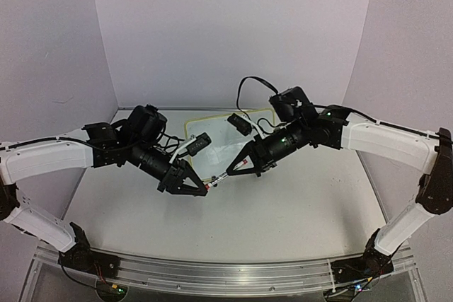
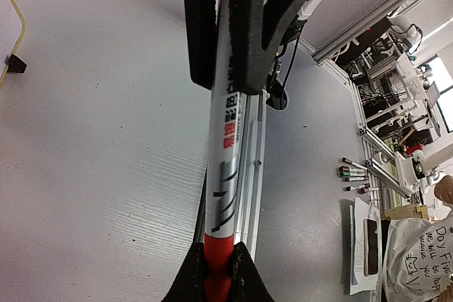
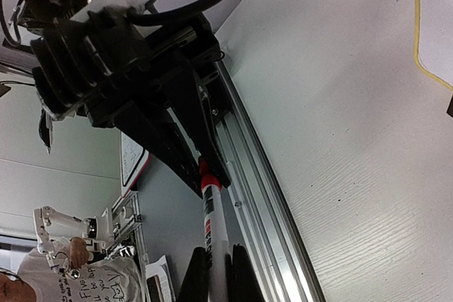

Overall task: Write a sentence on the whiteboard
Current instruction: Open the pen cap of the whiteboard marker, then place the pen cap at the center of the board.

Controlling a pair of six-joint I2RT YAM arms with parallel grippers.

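the left gripper [image 2: 216, 282] is pinched on the red cap [image 2: 218, 249] of a marker [image 2: 223, 167]. the right gripper [image 3: 214, 277] is pressed together on the marker's white barrel, so the pen spans the gap between the two arms above the grey table [image 1: 283, 210]. in the top view the marker shows only as a short sliver between the black fingers. the left wrist view shows black and red print along the barrel, too foreshortened to read.

the whiteboard [image 1: 216, 126] sits on the table behind the grippers, apart from the marker. both arms and their cables cover much of its face, so only the pale yellow rim and some white surface show. whether any sentence is on it i cannot tell. each wrist view catches just a corner of the board, cut off by the frame edge. the left one also shows a black clip foot [image 2: 14, 64] by the rim.
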